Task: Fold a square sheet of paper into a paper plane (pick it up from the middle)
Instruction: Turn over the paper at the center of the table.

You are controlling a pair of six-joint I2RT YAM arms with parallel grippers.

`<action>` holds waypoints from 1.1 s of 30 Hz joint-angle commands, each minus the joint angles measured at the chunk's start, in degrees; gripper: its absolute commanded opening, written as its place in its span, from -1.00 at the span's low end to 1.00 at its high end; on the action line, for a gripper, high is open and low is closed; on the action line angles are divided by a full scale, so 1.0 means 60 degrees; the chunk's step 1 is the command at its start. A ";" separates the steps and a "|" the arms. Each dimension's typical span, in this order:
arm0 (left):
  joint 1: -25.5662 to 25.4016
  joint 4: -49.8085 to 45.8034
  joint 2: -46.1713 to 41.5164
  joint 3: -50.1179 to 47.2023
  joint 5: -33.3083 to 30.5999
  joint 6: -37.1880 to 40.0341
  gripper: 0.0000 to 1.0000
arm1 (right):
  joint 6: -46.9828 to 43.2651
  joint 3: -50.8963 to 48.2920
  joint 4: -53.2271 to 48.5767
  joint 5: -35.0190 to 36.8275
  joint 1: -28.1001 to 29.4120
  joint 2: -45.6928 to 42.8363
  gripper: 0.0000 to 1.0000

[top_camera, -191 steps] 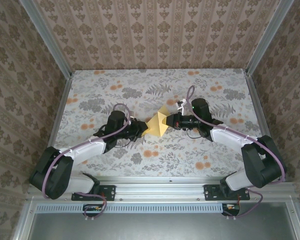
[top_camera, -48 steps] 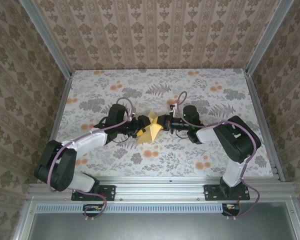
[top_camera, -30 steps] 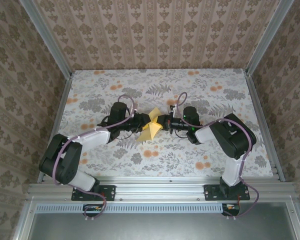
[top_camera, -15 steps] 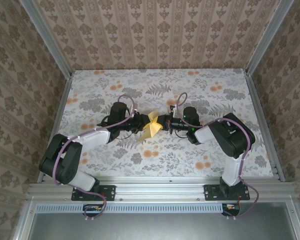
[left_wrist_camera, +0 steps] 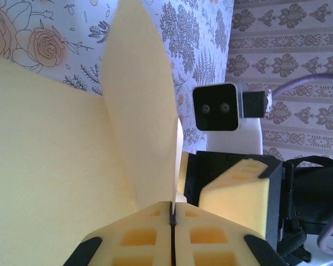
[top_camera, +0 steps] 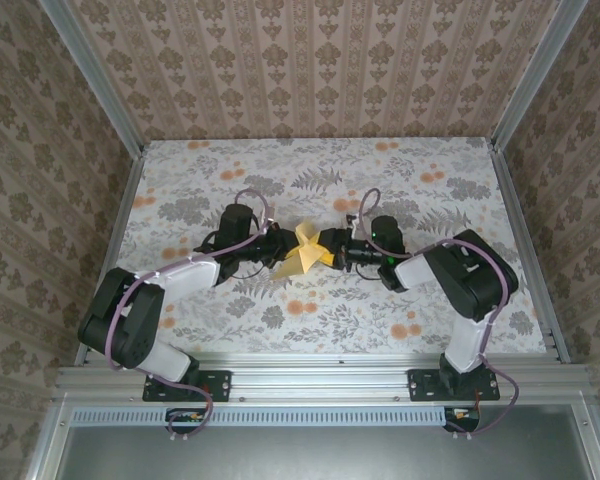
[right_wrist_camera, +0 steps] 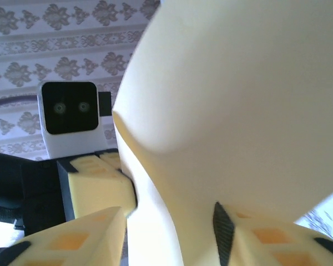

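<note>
We see the flowered tabletop with both arms reaching in low from its near edge, the left arm and the right arm meeting nose to nose about midway between its left and right edges. Between them sits the yellow paper, partly folded, its flaps standing up. The left gripper is pressed together on a fold of it. The right gripper has its fingers apart, with the paper passing between them.
</note>
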 commanded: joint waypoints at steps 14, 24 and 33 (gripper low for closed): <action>0.0008 0.0130 -0.0012 0.0170 -0.0532 -0.0287 -0.84 | 0.0720 -0.0700 -0.2219 0.1787 0.1406 -0.2085 0.48; -0.0007 0.0399 -0.0039 -0.0032 -0.0534 -0.0431 -0.83 | 0.2101 -0.0692 -0.0314 0.2345 0.1686 -0.1152 -0.02; 0.0023 0.0386 -0.0058 -0.0220 -0.0556 -0.0380 -0.77 | 0.2519 -0.0937 0.0568 0.2508 0.1701 -0.0888 -0.40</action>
